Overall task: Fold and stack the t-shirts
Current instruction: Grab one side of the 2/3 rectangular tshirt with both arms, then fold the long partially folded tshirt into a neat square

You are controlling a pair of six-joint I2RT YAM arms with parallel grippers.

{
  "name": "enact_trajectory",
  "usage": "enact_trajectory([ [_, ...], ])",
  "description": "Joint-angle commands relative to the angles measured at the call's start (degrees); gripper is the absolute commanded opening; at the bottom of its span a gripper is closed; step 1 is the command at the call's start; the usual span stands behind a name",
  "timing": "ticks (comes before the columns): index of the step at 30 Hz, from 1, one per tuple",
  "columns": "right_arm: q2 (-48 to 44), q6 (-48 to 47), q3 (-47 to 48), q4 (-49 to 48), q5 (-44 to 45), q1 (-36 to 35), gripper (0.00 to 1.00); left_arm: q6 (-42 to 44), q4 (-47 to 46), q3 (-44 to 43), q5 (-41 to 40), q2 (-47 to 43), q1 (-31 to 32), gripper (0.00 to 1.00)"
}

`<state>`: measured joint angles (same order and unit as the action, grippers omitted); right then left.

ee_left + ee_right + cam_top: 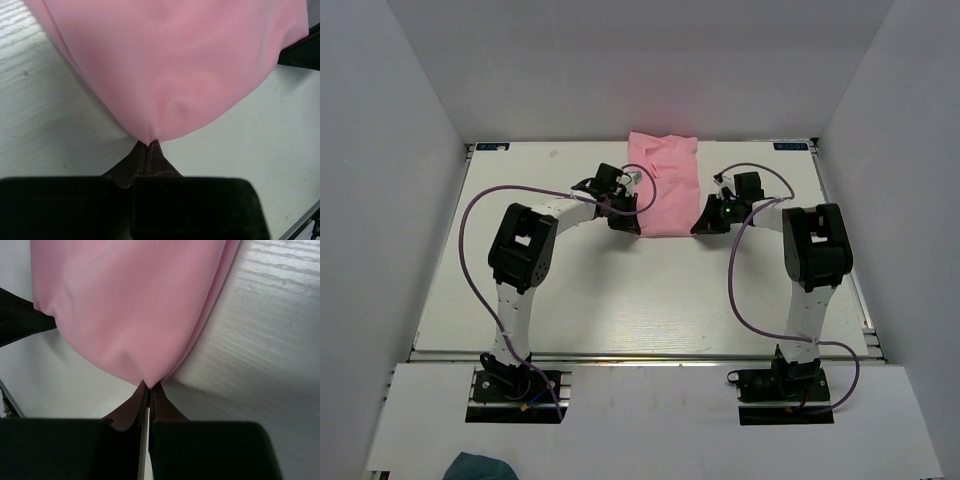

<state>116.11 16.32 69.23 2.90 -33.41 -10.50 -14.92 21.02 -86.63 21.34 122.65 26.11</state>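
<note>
Reaching in from the near left corner of the counter point(570, 300), the left arm point(525, 250) bends toward the middle, its purple cable point(470, 215) looping out to the side. The left gripper point(148, 143) is clamped tight on the near left corner of the pink t-shirt point(663, 185); in the left wrist view the two fingers point(157, 152) meet with a pinch of fabric drawn to a point between them. The t-shirt is a folded, roughly rectangular bundle lying at the middle of the counter's far edge, with its far end against the back wall point(640, 70). The cloth bulges smoothly away from each pinch, and its near edge spans between the two grippers. The right gripper point(149, 385) is likewise closed on the near right corner of the t-shirt, fingers point(162, 397) pressed together on a point of fabric. The right arm point(815, 250) rises from the near right corner. A small teal cloth point(480, 467) lies off the counter, beside the left arm's base.
</note>
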Motion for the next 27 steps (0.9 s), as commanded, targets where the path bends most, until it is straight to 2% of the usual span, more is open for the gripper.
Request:
enact_trajectory([
  [1,-3.87,-0.05,0.64,-1.14,-0.78,-0.13,0.0,1.03,-0.27,0.66,4.14,-2.76,1.04,0.0],
  [5,-9.49,-1.02,-3.22,1.4,-0.26,-0.66,0.0,0.42,-0.27,6.46,5.98,-10.64,1.67,0.0],
  [9,-20.3,0.29,-11.65,4.92,1.06,-1.1,0.0,-2.04,1.04,12.71,6.69,-16.99,3.07,0.0],
  [11,-27.59,0.47,-16.13,8.69,1.06,-1.54,0.0,-2.66,2.27,14.55,8.43,-20.86,4.47,0.0],
  [13,-33.89,0.47,-19.11,13.15,2.03,-1.89,0.0,-2.66,5.52,15.95,6.89,-24.89,4.48,0.0],
  [16,-39.97,-0.58,-20.01,17.66,3.08,-2.15,0.0,-1.44,10.52,16.58,6.34,-28.86,5.09,0.0],
  [19,-43.68,-1.72,-18.53,22.84,3.09,-2.33,0.0,-0.55,12.03,16.58,11.86,-33.26,5.62,0.0],
  [22,-46.5,-0.94,-17.82,23.3,2.56,-2.15,0.0,-1.95,11.33,17.11,12.41,-35.29,5.62,0.0],
  [27,-48.35,-0.76,-13.43,23.21,3.52,-2.15,0.0,-2.48,11.25,12.72,11.26,-35.81,5.62,0.0],
])
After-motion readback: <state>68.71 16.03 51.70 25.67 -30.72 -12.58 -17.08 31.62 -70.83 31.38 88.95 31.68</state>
